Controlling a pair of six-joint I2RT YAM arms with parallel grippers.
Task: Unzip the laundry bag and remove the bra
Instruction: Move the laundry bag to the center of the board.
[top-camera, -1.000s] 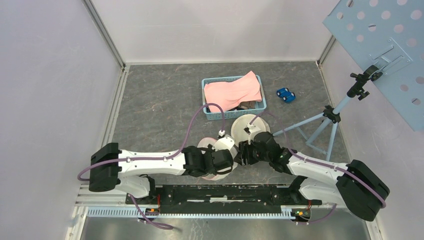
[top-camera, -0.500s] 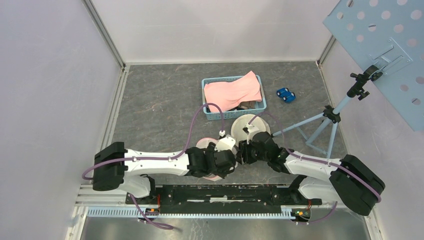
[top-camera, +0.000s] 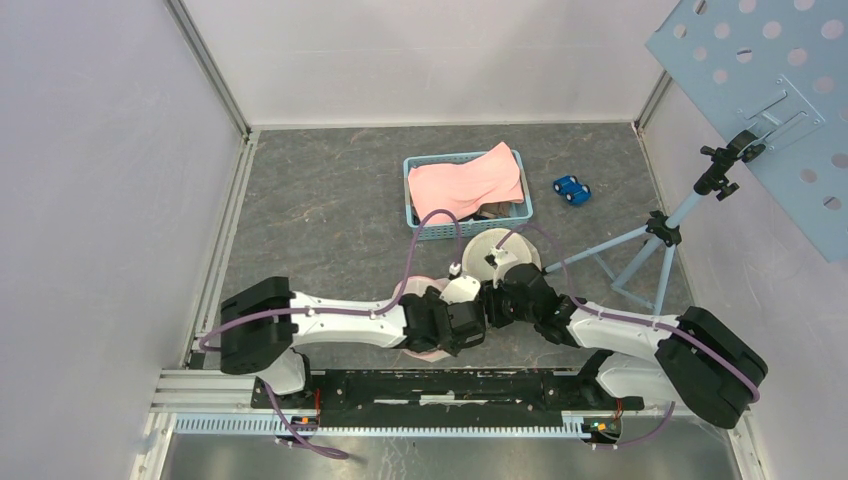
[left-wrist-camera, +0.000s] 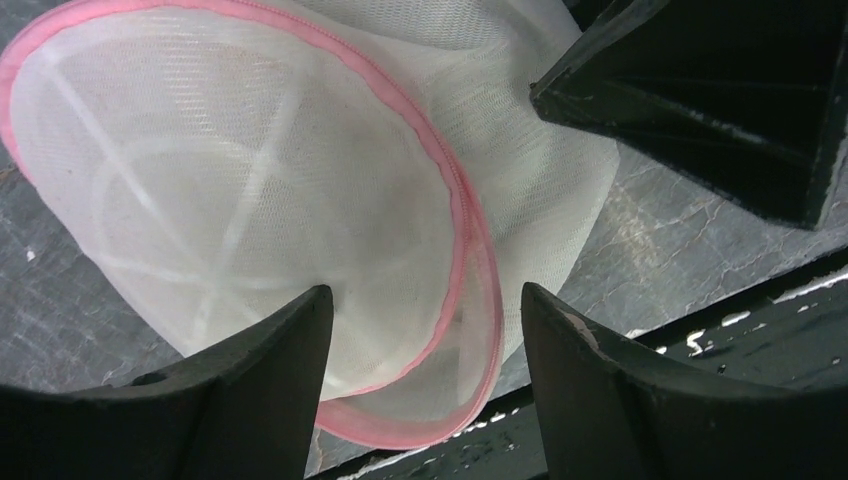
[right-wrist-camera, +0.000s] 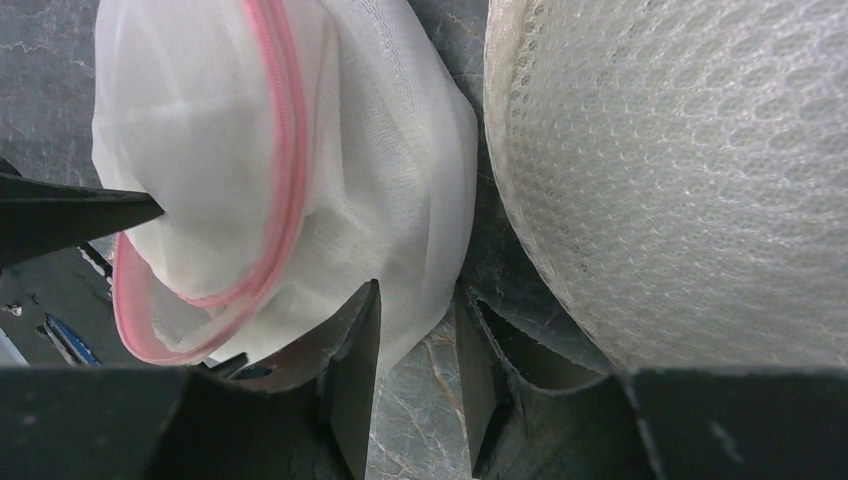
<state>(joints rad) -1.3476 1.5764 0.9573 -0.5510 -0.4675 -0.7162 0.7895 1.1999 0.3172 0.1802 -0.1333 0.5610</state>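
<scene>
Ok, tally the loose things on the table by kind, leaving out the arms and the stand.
Mesh bags: 2 (pink-edged bag, plain bag)
Basket: 1
Pink cloth: 1
Toy car: 1
Total: 5

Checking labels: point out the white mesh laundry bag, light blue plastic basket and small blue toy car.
White mesh laundry bag (left-wrist-camera: 250, 200): left wrist view, mesh panel.
Light blue plastic basket (top-camera: 445, 157): top view, back rim.
Small blue toy car (top-camera: 571, 189): top view, body.
</scene>
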